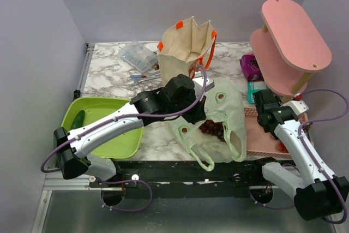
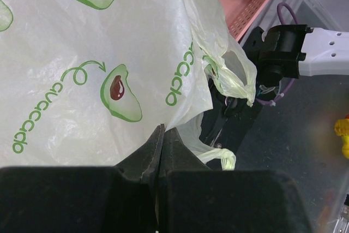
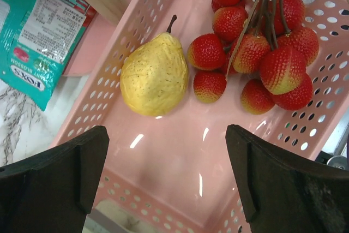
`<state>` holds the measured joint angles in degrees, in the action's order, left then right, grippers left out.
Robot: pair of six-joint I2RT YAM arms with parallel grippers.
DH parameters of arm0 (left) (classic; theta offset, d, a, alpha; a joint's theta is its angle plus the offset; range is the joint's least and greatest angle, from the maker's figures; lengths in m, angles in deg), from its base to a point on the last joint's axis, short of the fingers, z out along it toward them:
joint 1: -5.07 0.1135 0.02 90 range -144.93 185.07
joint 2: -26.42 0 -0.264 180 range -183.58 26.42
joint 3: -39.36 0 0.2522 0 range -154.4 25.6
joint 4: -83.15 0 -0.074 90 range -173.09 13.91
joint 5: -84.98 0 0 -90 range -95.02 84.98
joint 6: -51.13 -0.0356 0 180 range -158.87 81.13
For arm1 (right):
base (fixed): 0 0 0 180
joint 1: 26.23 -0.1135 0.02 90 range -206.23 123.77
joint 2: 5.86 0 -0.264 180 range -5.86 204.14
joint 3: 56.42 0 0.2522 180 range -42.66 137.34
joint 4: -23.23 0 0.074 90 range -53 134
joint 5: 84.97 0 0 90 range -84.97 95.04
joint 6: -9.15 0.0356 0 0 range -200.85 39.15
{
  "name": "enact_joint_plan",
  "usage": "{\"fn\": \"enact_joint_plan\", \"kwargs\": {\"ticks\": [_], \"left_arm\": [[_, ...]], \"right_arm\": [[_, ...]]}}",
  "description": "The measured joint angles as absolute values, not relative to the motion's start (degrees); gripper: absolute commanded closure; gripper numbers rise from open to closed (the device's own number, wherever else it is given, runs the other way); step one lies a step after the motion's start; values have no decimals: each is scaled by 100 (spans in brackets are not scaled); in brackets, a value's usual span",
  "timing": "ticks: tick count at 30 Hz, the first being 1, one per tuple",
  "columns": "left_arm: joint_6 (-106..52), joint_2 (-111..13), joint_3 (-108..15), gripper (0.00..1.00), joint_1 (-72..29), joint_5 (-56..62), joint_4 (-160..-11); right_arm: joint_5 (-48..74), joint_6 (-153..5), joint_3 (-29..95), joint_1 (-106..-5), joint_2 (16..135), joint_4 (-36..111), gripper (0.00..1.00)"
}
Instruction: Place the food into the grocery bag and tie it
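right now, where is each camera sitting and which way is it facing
top external: above and behind the bases, looking down on the marble table; left arm and right arm show.
left wrist: faces the grocery bag; left gripper shut on its edge, right arm beyond.
right wrist: looks down into the pink basket at a yellow pear and red bumpy fruits; right gripper open.
shared: top and left wrist both show the bag and basket.

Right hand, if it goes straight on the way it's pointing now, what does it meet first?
Probably the bare floor of the pink basket. The open right hand points down into it, with the yellow fruit and the red fruit cluster lying just beyond that line. Depth is unclear.
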<state>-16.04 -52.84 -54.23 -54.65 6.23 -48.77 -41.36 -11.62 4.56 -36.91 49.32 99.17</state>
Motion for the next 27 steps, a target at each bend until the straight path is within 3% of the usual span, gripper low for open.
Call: {"fn": "enact_joint_plan", "kwargs": {"ticks": [9,27], "left_arm": [[-1584,-5118,-5403,100,-5465,621,-4796],[-1508,-5065,-5812,100,-5467,621,-4252]], "right_arm": [[-4721,-928,67,-3691,4980,9515,0],[-6536,681,480,-3324,5929,10771,0]]}}
